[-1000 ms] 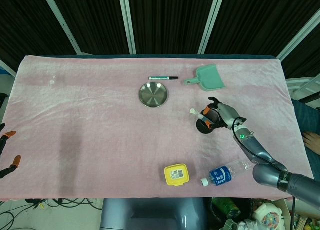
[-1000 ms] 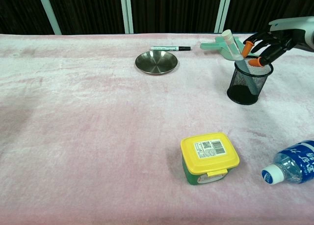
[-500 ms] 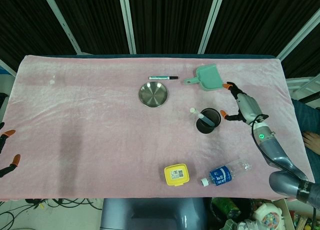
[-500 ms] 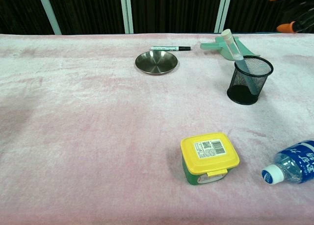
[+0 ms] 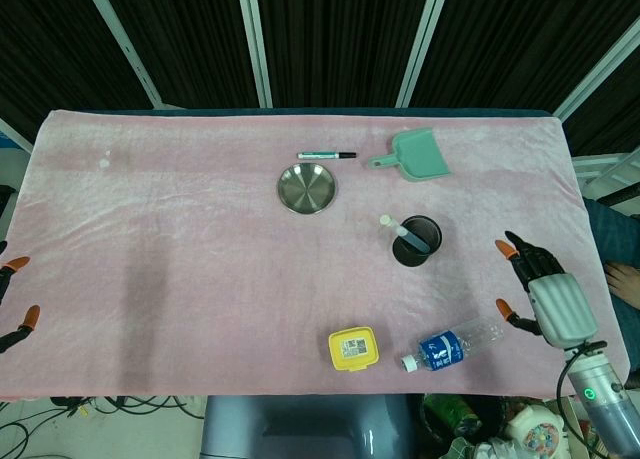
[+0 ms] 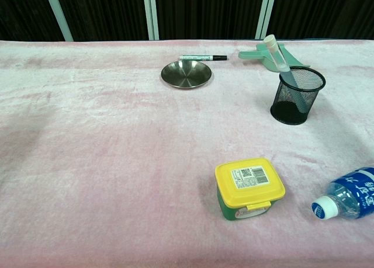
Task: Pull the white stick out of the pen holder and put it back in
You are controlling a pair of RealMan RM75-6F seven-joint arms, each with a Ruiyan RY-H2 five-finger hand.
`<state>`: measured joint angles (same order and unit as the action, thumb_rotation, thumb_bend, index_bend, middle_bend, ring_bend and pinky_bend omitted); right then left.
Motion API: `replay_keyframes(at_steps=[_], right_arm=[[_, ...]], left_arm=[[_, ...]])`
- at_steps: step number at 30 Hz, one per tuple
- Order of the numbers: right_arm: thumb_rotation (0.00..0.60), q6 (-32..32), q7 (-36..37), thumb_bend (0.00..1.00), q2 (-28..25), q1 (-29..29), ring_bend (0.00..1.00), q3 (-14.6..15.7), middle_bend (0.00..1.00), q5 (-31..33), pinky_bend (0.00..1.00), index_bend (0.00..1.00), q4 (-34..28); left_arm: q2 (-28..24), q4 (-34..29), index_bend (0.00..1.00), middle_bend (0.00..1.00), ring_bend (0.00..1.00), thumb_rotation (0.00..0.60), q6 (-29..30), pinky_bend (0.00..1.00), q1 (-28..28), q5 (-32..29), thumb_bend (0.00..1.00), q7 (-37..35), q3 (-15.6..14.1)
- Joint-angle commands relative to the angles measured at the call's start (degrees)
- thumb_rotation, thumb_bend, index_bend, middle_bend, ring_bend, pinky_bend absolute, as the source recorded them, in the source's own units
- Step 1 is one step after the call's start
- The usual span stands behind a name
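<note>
The white stick stands tilted in the black mesh pen holder, its top leaning left over the rim. My right hand hovers at the table's right edge, well to the right of the holder, fingers spread and holding nothing. Only the orange fingertips of my left hand show at the far left edge, apart and empty. Neither hand appears in the chest view.
A steel dish, a marker pen and a teal dustpan lie at the back. A yellow-lidded box and a lying water bottle sit near the front edge, left of the right hand.
My right hand let go at the holder, lifted away, and swung back to the table's right front edge. The stick stays leaning in the holder. The left hand barely moved.
</note>
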<state>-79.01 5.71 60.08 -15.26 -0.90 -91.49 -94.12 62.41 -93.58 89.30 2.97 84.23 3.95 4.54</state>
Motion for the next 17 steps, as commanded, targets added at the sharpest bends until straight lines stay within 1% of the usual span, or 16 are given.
replay_keyframes(at_steps=[1, 4, 8, 11, 13, 17], right_arm=[[0.600, -2.55, -3.02, 0.24, 0.96, 3.30, 0.11, 3.30, 0.02, -2.85, 0.15, 0.10, 0.46], [0.600, -4.02, -4.98, 0.24, 1.88, 5.28, 0.11, 4.18, 0.02, -2.65, 0.15, 0.10, 1.32], [0.600, -8.45, -7.70, 0.24, 4.22, 8.36, 0.11, 3.21, 0.02, -1.03, 0.15, 0.09, 3.60], [0.600, -10.07, -6.90, 0.24, 5.31, 10.12, 0.11, 3.33, 0.02, -0.27, 0.15, 0.08, 4.14], [0.600, -10.14, -6.80, 0.24, 4.96, 10.35, 0.11, 3.29, 0.02, -0.30, 0.15, 0.08, 3.94], [0.600, -11.40, -6.34, 0.24, 5.57, 10.82, 0.11, 2.11, 0.02, 0.23, 0.15, 0.08, 4.59]], left_arm=[[0.05, 0.28, 0.19, 0.02, 0.01, 0.600, 0.34, 0.00, -0.04, 0.28, 0.34, -0.27, 0.08], [0.06, 0.53, 0.19, 0.02, 0.01, 0.600, 0.44, 0.00, -0.09, 0.32, 0.34, -0.51, 0.08], [-0.08, 0.54, 0.19, 0.02, 0.01, 0.600, 0.05, 0.00, -0.11, -0.13, 0.34, -0.56, 0.06], [-0.09, 0.54, 0.19, 0.02, 0.01, 0.600, 0.02, 0.00, -0.12, -0.26, 0.34, -0.38, 0.09], [-0.03, 0.46, 0.19, 0.02, 0.01, 0.600, 0.09, 0.00, -0.14, -0.28, 0.34, -0.30, 0.11], [0.13, 0.49, 0.19, 0.02, 0.01, 0.600, 0.21, 0.00, -0.20, -0.20, 0.34, 0.14, 0.05]])
